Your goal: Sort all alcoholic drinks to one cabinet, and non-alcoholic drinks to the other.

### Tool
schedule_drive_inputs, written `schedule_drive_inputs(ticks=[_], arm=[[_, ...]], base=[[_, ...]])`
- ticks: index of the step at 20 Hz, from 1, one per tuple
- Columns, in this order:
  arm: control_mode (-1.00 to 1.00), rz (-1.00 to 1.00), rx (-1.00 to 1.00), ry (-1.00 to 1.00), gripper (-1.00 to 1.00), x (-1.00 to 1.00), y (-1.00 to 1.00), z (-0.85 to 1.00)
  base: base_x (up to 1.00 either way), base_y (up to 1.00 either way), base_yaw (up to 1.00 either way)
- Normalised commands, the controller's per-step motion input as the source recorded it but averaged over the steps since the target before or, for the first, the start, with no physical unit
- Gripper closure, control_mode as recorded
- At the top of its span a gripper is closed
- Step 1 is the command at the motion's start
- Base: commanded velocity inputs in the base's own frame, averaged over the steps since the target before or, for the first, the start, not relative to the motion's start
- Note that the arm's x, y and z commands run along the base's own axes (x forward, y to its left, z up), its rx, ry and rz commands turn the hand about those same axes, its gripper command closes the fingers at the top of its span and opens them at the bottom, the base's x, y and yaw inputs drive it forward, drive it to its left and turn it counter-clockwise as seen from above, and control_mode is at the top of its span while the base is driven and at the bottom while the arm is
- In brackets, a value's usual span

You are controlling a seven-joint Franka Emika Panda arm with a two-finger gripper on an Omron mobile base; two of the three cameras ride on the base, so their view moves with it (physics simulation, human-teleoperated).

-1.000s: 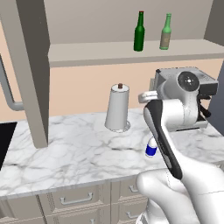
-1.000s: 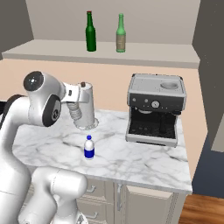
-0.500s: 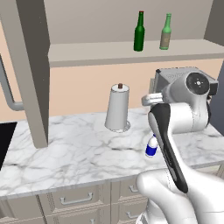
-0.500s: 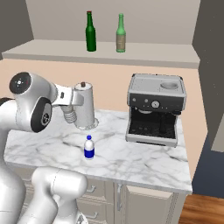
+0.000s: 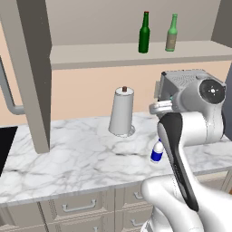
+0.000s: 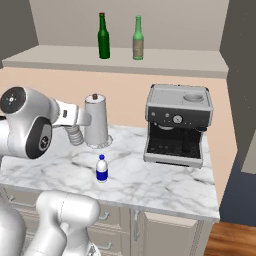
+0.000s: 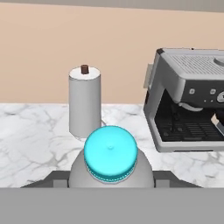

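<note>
A clear stubby bottle with a pale teal cap sits between my dark fingertips, cap toward the hand camera; my gripper is shut on it. In the right base view the gripper hangs above the counter beside the paper towel roll, the ribbed bottle tilted under it. The white bottle with blue label stands upright on the marble counter. On the high shelf stand the dark green glass bottle and the paler olive-green bottle, side by side.
A paper towel roll stands at the back of the counter. An espresso machine takes up the right end. A tall cabinet side panel rises at the left; the shelf runs above.
My arm has swung: its upper joint moved right in the left base view and left in the right base view, carrying the clear bottle. The other bottles stayed put.
</note>
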Motion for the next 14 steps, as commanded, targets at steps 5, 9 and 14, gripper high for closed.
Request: schedule_drive_inputs(ticks=[5, 9, 14], arm=[[-1.0, 0.0, 0.0, 0.0, 1.0, -0.22, 0.01, 0.0], [-1.0, 0.0, 0.0, 0.0, 1.0, -0.12, 0.0, 0.0], [-1.0, 0.0, 0.0, 0.0, 1.0, -0.02, 0.0, 0.0]], base=[[0.0, 0.0, 0.0], [0.0, 0.0, 0.0], [0.0, 0.0, 0.0]])
